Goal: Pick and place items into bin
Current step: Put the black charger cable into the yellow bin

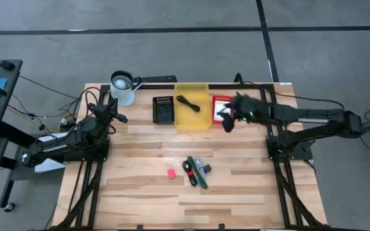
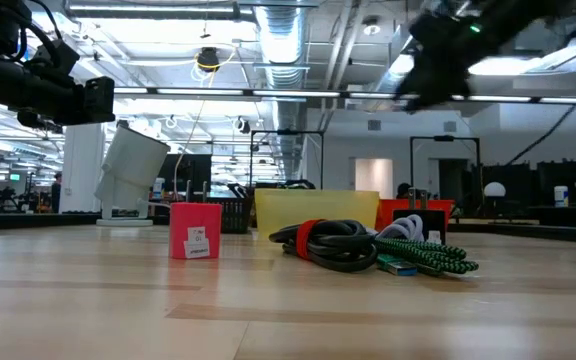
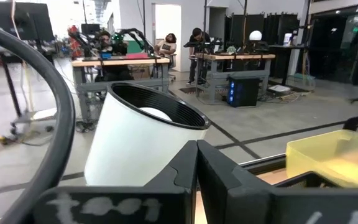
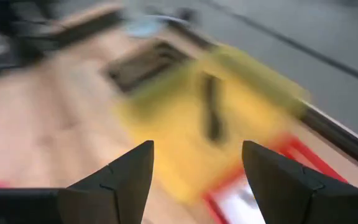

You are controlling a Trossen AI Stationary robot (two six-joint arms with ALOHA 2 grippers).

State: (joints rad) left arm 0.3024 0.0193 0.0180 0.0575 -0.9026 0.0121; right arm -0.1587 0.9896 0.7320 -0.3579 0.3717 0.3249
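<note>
The right gripper (image 1: 229, 122) hangs above the table's far edge, over a red tray beside the yellow bin (image 1: 192, 104), its two fingers (image 4: 124, 176) spread wide with nothing between them. Just beyond it, inside the yellow bin, lies a short black cable piece (image 1: 187, 103). A black ridged tray (image 1: 163, 110) sits just beside the bin on its other side, and a white cup (image 1: 123, 88) stands farther along the same edge.

Nearer the table's middle, well apart from the bin, a black coiled cable (image 1: 189, 169) bound with a red band lies touching a green-and-black braided cord (image 1: 199, 174) and a small silver-grey part (image 1: 206, 169). A tiny pink-red cube (image 1: 171, 172) rests near them.

The left gripper (image 1: 113, 115) waits by the white cup, fingers pressed together and empty.
</note>
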